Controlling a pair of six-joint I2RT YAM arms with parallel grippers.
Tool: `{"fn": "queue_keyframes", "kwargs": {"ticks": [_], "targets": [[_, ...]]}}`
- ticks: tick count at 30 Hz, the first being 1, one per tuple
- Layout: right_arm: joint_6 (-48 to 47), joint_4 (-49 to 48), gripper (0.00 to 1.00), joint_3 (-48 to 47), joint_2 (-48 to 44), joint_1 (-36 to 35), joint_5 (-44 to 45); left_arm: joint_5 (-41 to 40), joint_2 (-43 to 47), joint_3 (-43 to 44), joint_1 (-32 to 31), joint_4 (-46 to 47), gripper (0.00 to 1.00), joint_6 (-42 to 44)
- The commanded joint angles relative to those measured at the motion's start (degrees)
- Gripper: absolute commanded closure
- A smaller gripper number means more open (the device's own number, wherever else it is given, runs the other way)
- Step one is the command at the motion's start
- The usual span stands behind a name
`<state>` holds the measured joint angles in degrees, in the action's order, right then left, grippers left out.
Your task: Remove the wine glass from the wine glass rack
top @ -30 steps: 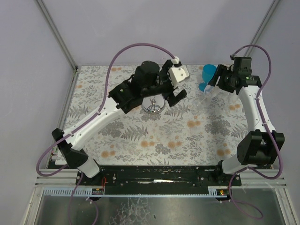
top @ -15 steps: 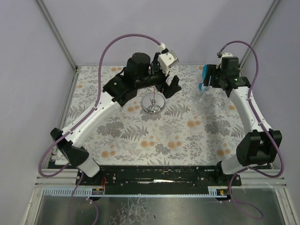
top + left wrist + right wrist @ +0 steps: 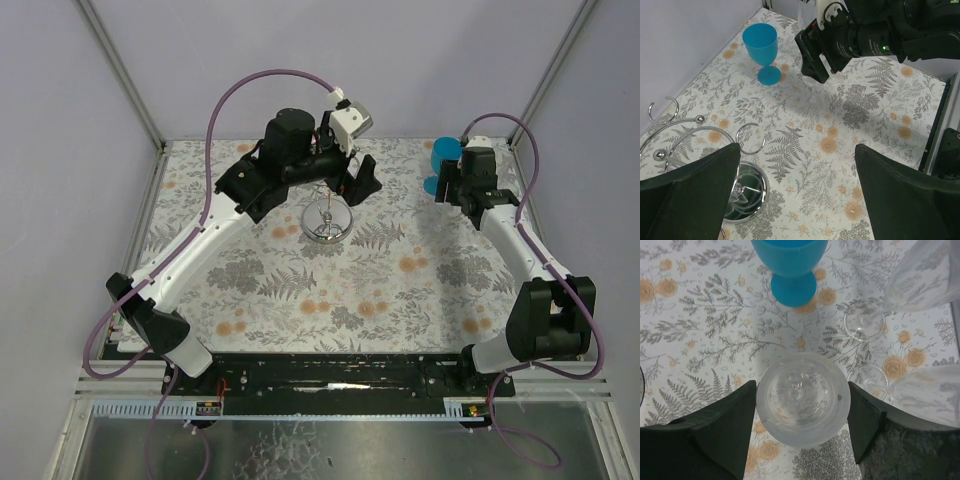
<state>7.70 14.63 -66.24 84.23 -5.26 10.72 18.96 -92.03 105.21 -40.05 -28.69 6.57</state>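
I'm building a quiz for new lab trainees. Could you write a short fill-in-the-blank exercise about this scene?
1. The right hand grips the wine glass, close to a ___ goblet.
2. The left hand hovers above the wine glass rack with its jaws ___.
3. Beside the gripped glass there are ___ other clear glasses.

Missing words: blue; open; two.

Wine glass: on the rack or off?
Off: the wine glass sits in the right gripper beside the blue cup, apart from the wine glass rack.
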Motion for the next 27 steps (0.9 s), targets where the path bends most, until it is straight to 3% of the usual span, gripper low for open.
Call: {"fn": "queue_keyframes", "kwargs": {"ticks": [1,19,27], "targets": [[-0.89,-8.74,0.50,-0.56,-2.05,-0.28,4.04,0.67,0.01,0.47,0.30,-0.84,0.04,-0.95],[-3.39,-12.84,0.46,2.66,0.12,-0.28,5.71,0.59,-0.53,1.23,0.49,-1.55,0.04,-0.05],[-3.47,-12.79,0.35,2.36,0.59,-0.24,5.80,0.52,-0.52,1.06,0.58,-1.63,0.04,0.38]]}}
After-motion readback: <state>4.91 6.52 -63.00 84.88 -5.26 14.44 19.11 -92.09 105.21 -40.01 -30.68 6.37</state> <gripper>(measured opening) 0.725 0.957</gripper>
